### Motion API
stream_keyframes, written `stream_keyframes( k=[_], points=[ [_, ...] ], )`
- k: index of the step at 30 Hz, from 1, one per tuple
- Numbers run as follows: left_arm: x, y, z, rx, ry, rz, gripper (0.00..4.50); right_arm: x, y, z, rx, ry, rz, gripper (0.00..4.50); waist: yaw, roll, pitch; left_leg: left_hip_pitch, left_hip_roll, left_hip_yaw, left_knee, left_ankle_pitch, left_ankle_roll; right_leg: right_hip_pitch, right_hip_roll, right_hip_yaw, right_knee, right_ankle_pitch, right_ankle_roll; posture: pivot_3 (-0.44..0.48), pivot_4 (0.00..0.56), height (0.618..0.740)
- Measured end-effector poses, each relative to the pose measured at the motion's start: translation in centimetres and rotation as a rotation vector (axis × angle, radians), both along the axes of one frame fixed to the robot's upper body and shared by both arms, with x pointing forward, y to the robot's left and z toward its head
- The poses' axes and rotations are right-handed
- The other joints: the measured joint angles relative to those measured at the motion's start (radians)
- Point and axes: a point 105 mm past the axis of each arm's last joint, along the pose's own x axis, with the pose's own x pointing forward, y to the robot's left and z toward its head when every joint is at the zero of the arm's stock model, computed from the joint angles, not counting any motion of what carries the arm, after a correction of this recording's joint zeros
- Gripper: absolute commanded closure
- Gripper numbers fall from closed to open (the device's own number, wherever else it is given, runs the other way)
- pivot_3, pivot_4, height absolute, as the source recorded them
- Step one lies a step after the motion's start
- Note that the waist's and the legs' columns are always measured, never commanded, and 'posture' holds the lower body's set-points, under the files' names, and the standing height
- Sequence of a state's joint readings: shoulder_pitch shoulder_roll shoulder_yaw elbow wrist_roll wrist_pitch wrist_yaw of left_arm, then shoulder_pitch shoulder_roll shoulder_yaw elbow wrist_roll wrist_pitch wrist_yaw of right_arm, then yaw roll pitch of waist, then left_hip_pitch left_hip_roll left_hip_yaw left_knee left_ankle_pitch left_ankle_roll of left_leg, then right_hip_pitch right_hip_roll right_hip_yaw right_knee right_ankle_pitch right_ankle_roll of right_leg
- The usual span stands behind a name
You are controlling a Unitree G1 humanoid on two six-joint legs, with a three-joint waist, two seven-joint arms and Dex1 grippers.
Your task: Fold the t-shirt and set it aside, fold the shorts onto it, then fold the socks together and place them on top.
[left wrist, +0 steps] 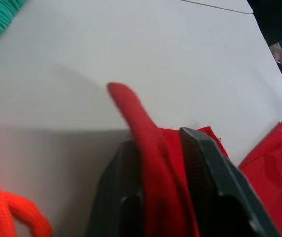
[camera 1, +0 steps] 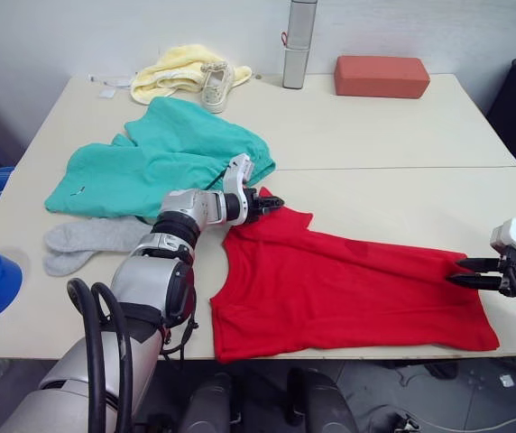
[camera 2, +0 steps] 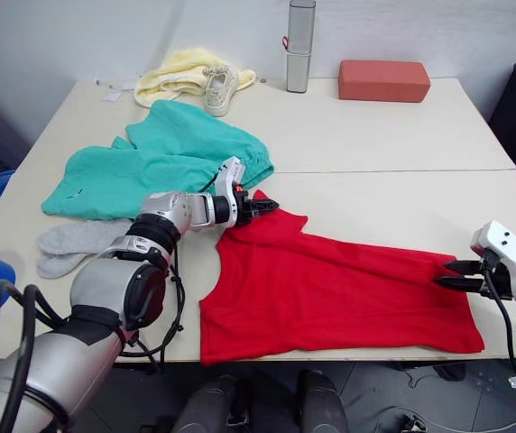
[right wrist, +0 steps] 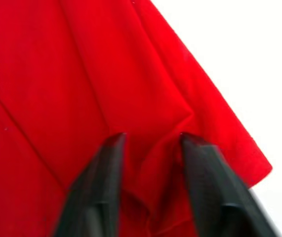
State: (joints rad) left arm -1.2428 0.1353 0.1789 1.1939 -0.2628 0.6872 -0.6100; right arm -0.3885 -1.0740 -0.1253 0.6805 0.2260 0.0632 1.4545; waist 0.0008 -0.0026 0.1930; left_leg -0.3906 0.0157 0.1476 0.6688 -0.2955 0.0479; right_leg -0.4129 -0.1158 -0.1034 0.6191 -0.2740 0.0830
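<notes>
With both grippers' fingers closing on the t-shirt (camera 1: 348, 289), left gripper (camera 1: 271, 206) and right gripper (camera 1: 461, 272), we should lift evenly to fold flat on the table (camera 1: 375, 135).

T-shirt (camera 1: 348, 289) on the table (camera 1: 384, 135), shorts (camera 1: 154, 162) behind-left of the t-shirt, socks (camera 1: 87, 242) left of it, shoe (camera 1: 216, 86), cloth (camera 1: 175, 70), bottle (camera 1: 299, 43), block (camera 1: 382, 77) far behind it.

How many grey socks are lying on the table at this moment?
2. Both socks lie side by side at the table's near left edge, just in front of the shorts and left of the t-shirt.
</notes>
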Motion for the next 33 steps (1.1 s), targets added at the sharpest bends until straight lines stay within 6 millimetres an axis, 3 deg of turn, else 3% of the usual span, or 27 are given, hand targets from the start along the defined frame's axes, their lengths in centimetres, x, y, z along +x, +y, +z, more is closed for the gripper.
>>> stream_keyframes(
  k=[2,3,8,11,17,22,25,29,33],
  points=[
    [0.0,-0.1,0.0,-0.009,-0.018,-0.003,4.5,0.0,0.1,0.0,-0.004,-0.007,0.009,4.39,0.0,0.0,0.0,0.0,0.0,0.0,0.0,0.0,0.0,0.0,0.0,0.0,0.0,0.0,0.0,0.0,0.15,0.74],
    [0.0,-0.1,0.0,-0.013,-0.024,-0.005,4.5,0.0,0.1,0.1,-0.007,-0.011,0.015,4.46,0.0,0.0,0.0,0.0,0.0,0.0,0.0,0.0,0.0,0.0,0.0,0.0,0.0,0.0,0.0,0.0,0.15,0.74],
    [0.1,0.2,0.1,-0.078,-0.125,-0.023,4.5,0.3,0.4,0.4,-0.037,-0.091,0.075,4.46,-0.003,0.0,0.0,0.0,0.0,0.0,0.0,0.0,0.0,0.0,0.0,0.0,0.0,0.0,0.0,0.0,0.15,0.74],
    [0.0,0.4,1.2,-0.115,-0.23,-0.053,4.5,1.2,0.8,1.4,-0.057,-0.188,0.121,4.46,-0.003,0.0,0.0,0.0,0.0,0.001,0.0,0.0,0.0,0.0,0.001,0.0,0.0,0.0,0.0,0.0,0.15,0.74],
    [-0.3,2.7,2.7,-0.125,-0.474,-0.073,4.5,2.0,0.9,3.5,-0.122,-0.353,0.198,4.46,-0.004,0.0,0.0,0.001,0.001,0.001,0.0,0.0,0.0,0.0,0.001,0.001,0.0,0.0,0.0,0.0,0.15,0.74],
    [-1.7,4.8,3.3,-0.076,-0.657,-0.124,4.5,1.2,0.9,3.1,-0.168,-0.38,0.283,4.46,-0.003,0.0,0.0,0.001,0.0,0.001,0.0,0.0,0.001,0.001,0.0,0.001,0.001,0.0,0.0,0.0,0.15,0.74],
    [-3.3,5.3,2.2,-0.027,-0.751,-0.203,4.5,0.5,0.6,2.2,-0.193,-0.378,0.304,4.46,-0.004,0.0,0.0,0.001,0.0,0.001,0.0,0.0,0.001,0.001,0.0,0.001,0.001,0.0,0.0,0.0,0.15,0.74],
    [-5.0,5.3,0.6,0.037,-0.836,-0.291,4.5,0.0,0.5,1.3,-0.218,-0.393,0.327,4.46,-0.004,0.0,0.0,0.001,0.0,0.001,0.001,0.0,0.001,0.001,-0.001,0.001,0.0,0.0,0.0,0.0,0.15,0.74],
    [-5.7,5.1,0.5,0.067,-0.929,-0.327,4.5,-0.2,1.0,0.6,-0.238,-0.434,0.363,4.46,-0.003,0.0,0.0,0.001,0.001,0.001,0.001,0.0,0.001,0.001,-0.001,0.001,0.0,0.0,0.0,0.0,0.15,0.74]
  ],
)
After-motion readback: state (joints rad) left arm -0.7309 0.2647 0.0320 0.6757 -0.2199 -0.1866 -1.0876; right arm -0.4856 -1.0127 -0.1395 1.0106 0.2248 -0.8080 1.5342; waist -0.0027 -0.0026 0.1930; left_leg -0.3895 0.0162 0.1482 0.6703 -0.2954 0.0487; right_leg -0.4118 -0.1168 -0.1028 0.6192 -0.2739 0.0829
